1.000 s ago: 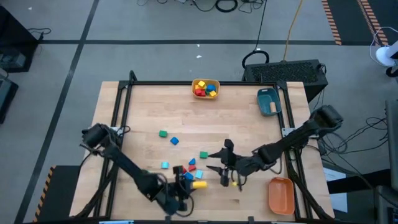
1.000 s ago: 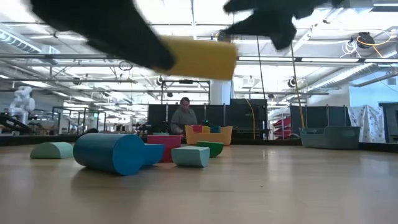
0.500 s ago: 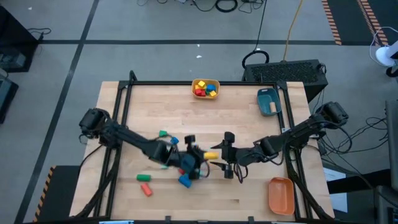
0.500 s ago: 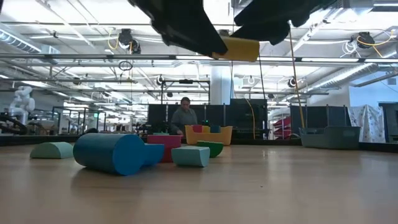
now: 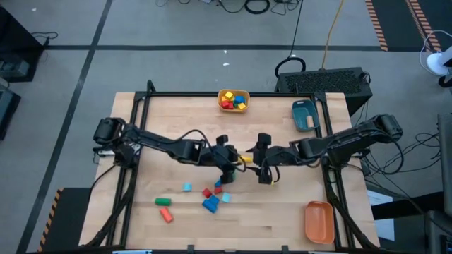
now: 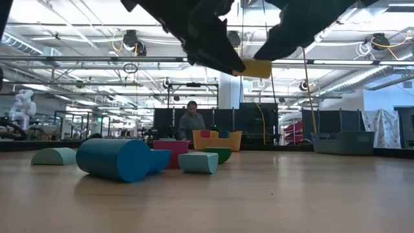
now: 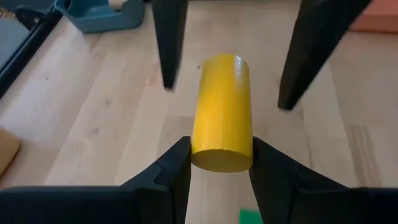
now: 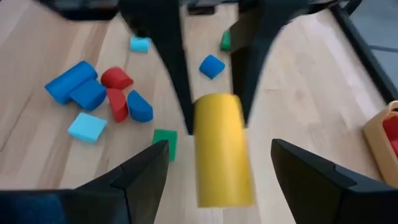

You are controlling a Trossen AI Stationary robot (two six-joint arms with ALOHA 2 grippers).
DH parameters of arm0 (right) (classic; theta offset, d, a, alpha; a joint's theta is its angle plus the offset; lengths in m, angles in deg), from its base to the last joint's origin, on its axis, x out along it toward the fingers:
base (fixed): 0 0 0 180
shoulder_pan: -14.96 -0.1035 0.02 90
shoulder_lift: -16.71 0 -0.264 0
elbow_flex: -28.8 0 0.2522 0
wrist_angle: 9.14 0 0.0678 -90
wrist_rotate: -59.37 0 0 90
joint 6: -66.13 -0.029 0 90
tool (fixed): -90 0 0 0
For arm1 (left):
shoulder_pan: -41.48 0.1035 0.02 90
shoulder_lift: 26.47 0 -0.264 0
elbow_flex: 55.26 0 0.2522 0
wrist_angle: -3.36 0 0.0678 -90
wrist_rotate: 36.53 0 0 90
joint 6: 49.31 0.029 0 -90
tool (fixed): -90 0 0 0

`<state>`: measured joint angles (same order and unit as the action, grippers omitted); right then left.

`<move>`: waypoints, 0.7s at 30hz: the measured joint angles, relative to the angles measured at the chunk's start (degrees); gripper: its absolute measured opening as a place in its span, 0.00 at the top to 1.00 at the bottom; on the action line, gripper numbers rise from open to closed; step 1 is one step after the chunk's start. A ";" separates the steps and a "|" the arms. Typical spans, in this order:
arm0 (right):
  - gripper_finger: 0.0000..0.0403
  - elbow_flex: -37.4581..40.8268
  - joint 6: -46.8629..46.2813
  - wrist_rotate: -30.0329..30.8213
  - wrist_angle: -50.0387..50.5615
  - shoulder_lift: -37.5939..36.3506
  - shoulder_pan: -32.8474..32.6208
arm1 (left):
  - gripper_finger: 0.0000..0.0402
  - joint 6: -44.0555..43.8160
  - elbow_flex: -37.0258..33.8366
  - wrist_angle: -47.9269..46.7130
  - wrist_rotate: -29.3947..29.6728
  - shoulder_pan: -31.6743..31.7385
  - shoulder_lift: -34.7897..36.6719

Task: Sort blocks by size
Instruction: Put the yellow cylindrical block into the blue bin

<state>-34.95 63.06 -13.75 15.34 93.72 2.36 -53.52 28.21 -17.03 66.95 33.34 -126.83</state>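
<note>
Since the frame a second back, both arms have been swinging up from the near edge toward mid-table, and the yellow cylinder [image 5: 243,159] has been travelling with the left gripper [image 5: 233,161]. That gripper is now clamping the cylinder [image 7: 222,112] by one end between its two fingers [image 7: 171,171], the bar lying level in the air and pointing toward the right gripper [image 5: 263,158]. The right gripper is standing wide open, its fingers [image 8: 144,169] straddling the free end of the cylinder [image 8: 222,149] without touching it. In the low view the cylinder [image 6: 255,68] is hanging well above the wood.

Below them, on the table [image 5: 282,127], a loose cluster of blocks is lying: red [image 5: 207,192], blue [image 5: 210,204] and cyan [image 5: 224,198] pieces together, a cyan cube [image 5: 186,187] just to the left, and a green bar [image 5: 163,202] with a red bar [image 5: 166,216] farther left. The yellow bin [image 5: 234,99] at the far edge is holding several coloured blocks; the teal bin [image 5: 304,115] and orange bin [image 5: 318,221] are sitting along the right side.
</note>
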 joint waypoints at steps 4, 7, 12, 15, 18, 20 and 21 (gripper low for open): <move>0.34 0.00 0.40 -0.80 0.78 1.10 1.52 | 0.66 0.72 0.00 2.30 -3.12 1.38 0.00; 0.34 0.00 0.55 -0.52 1.00 1.63 2.30 | 0.66 1.82 0.00 3.28 -4.28 2.25 0.00; 0.41 0.00 0.79 -0.56 1.31 1.40 2.92 | 0.66 1.95 0.01 3.31 -4.32 3.01 0.00; 0.52 0.00 0.92 -0.53 1.64 1.26 3.33 | 0.66 1.97 0.00 3.29 -4.32 3.23 0.00; 0.65 0.00 0.87 -0.92 2.28 1.26 3.63 | 0.66 1.75 0.01 3.31 -4.26 3.54 0.00; 0.73 0.00 1.17 -0.81 2.37 1.26 3.75 | 0.63 2.01 0.02 3.25 -4.86 3.82 0.00; 0.73 0.00 1.18 -0.89 2.44 1.26 3.98 | 0.62 2.01 0.02 3.25 -4.80 3.94 0.00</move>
<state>-34.95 64.24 -14.64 17.79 94.99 6.34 -51.51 28.24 -13.77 62.16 37.28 -126.83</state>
